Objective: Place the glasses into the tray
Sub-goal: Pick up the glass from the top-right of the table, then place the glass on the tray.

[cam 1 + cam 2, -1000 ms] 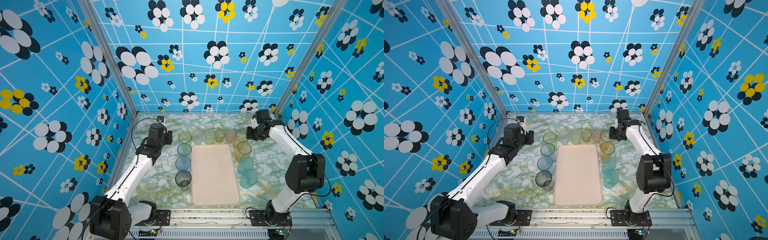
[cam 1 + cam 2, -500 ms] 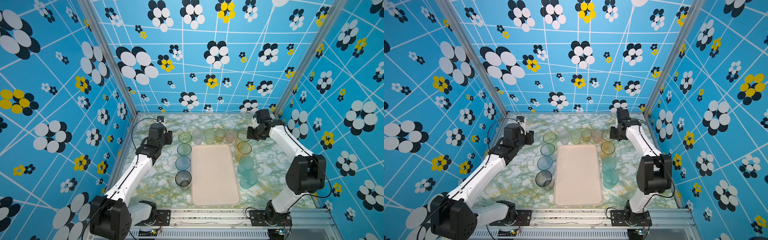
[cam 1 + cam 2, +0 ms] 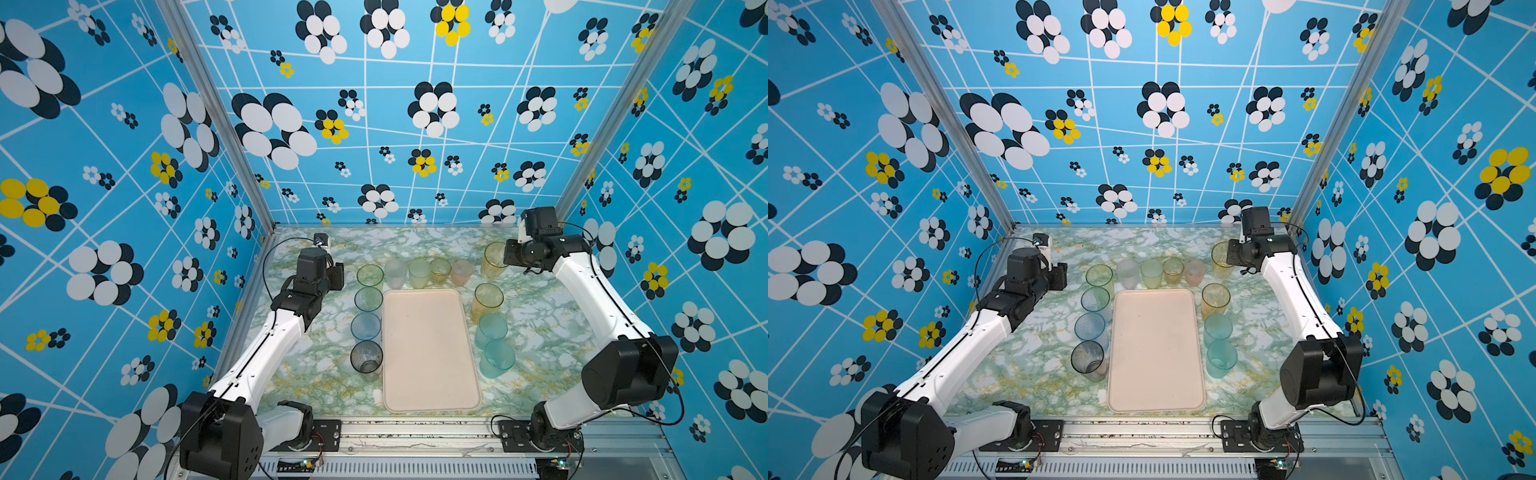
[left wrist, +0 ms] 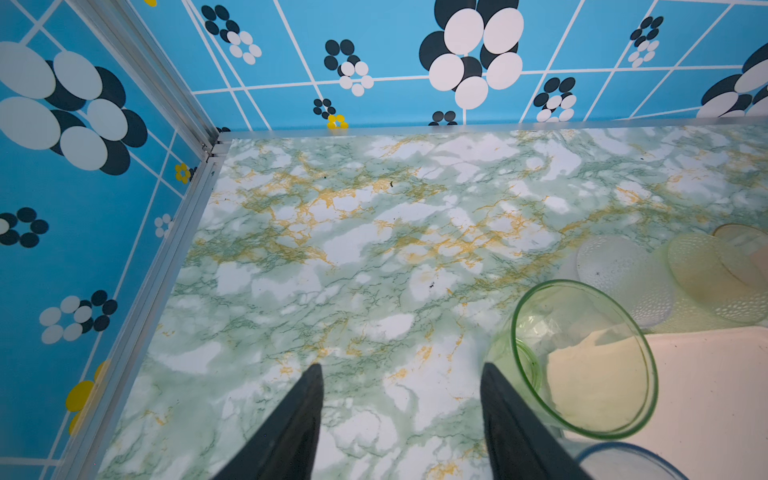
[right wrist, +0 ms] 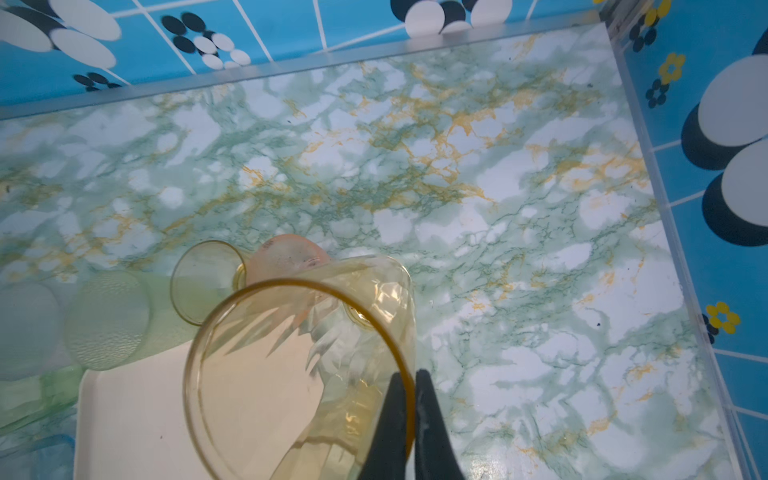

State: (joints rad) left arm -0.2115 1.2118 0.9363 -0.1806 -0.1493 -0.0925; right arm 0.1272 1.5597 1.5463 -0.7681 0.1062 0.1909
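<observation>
The tray (image 3: 430,353) lies empty in the middle of the worktop (image 3: 540,316). The glasses stand around it in a column on the left, a row along the far edge and a column on the right.

The right hand (image 5: 409,374) is at the far right corner. It is pinched shut on the rim of the tall yellow glass (image 5: 299,353), with one finger inside the wall and one outside. The glass leans in that grip; whether its base has left the worktop cannot be told. The left hand (image 4: 401,365) is about half open and holds nothing. It hovers over bare worktop just beside the green glass (image 4: 582,361) at the far left of the tray.

The main risk is the narrow hold on one edge of a smooth, thin wall. The glass could swing or slide out during the carry, more so if the move is quick. The pink glass (image 5: 286,255) and small amber glass (image 5: 203,278) stand close beside it, so a low sideways path could knock them over. Set down tilted, the tall glass may topple on the tray.
</observation>
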